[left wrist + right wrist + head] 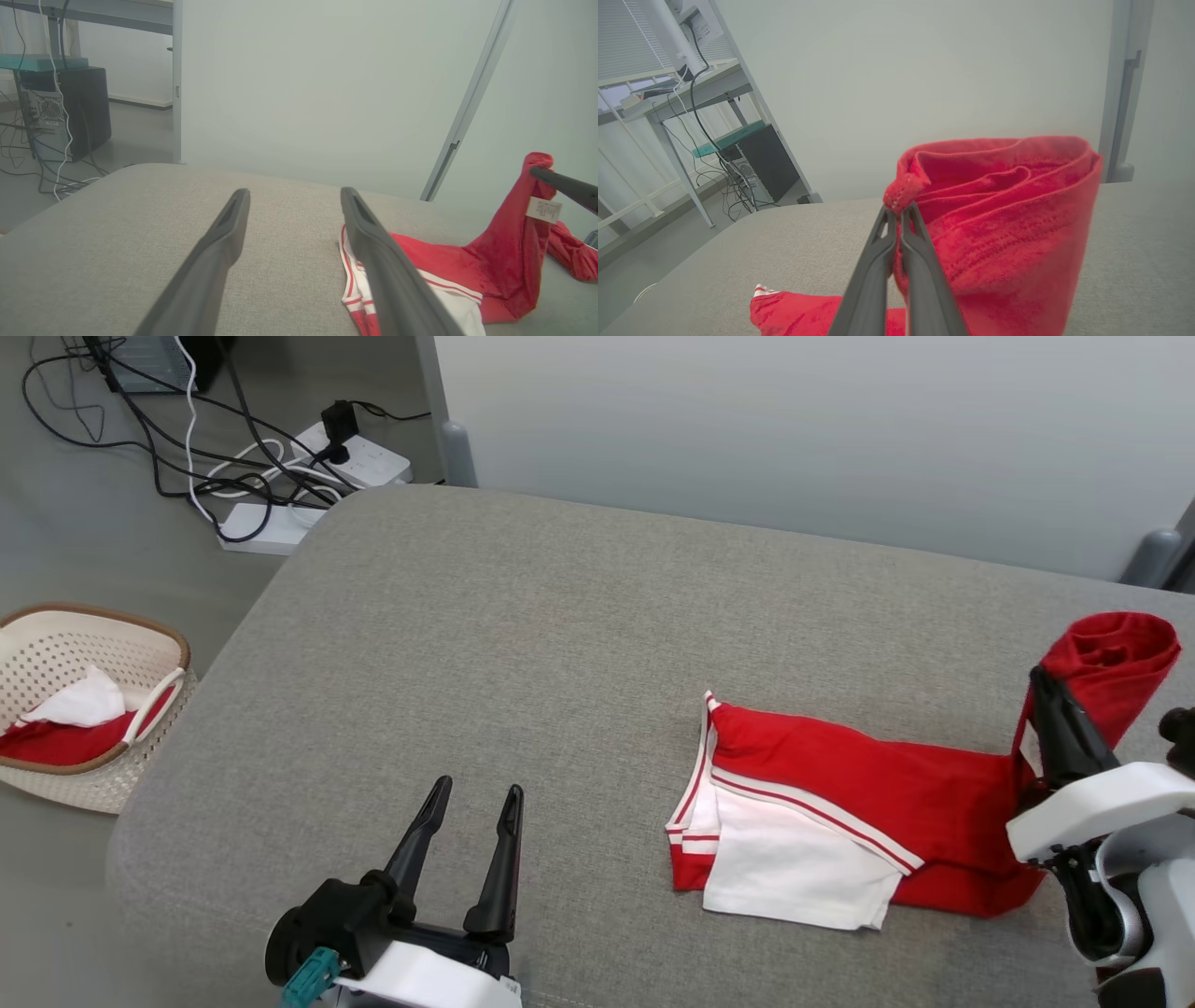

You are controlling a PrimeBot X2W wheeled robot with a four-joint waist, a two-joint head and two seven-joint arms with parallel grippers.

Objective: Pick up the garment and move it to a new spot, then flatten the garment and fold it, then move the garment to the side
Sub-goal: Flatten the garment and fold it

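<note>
A red garment with white panels and red-and-white striped trim point(868, 803) lies on the grey fabric-covered desk point(523, 644), at about 4 o'clock from the desk's middle in the head view. Most of it rests flat. A white section is folded over the near edge, and the striped hems point towards 9 o'clock.

The garment's end at 3 o'clock is lifted off the surface. The right end effector point(1036, 679) has its two dark fingers pressed together on a hemmed edge of the red cloth. In the right wrist view the right end effector point(896, 212) pinches a small bunched corner, and the raised red fabric point(1008, 224) curls in a loose roll beside it, at 2 o'clock. In the left wrist view a white care label point(543, 210) hangs on the raised cloth point(509, 242), just under the right end effector point(537, 172).

The left end effector point(477, 791) hovers at 7 o'clock over bare desk, its fingers spread apart and holding nothing, well apart from the garment.

A perforated cream basket with a brown rim point(93, 609) stands on the floor at 9 o'clock, holding red and white cloth point(65, 728). White power strips with black cables point(364, 457) lie on the floor at 11 o'clock.
</note>
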